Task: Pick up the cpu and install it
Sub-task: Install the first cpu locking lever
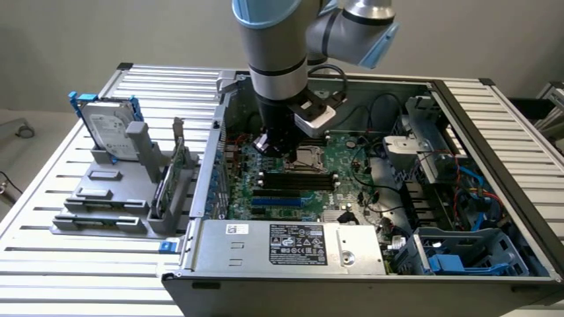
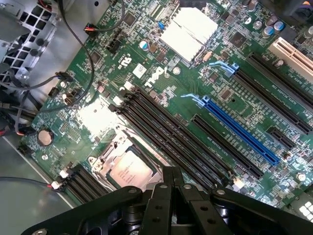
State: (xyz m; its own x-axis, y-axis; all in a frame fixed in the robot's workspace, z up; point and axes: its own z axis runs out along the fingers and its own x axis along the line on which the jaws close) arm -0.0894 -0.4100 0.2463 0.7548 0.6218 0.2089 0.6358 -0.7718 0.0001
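Cpu [image 2: 128, 170] seen seated in motherboard [image 2: 161, 81] socket; hand [image 2: 171, 175] closed together, empty, above it. Install step judged underway.

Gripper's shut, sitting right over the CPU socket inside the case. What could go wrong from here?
1. The cpu lies in the socket directly below the shut gripper; whether it is fully seated cannot be judged, and pressure on a tilted chip could bend contacts.
2. The memory slots run right beside the socket, so sideways drift could knock them.
3. Loose cables hang inside the case near the arm and could snag.
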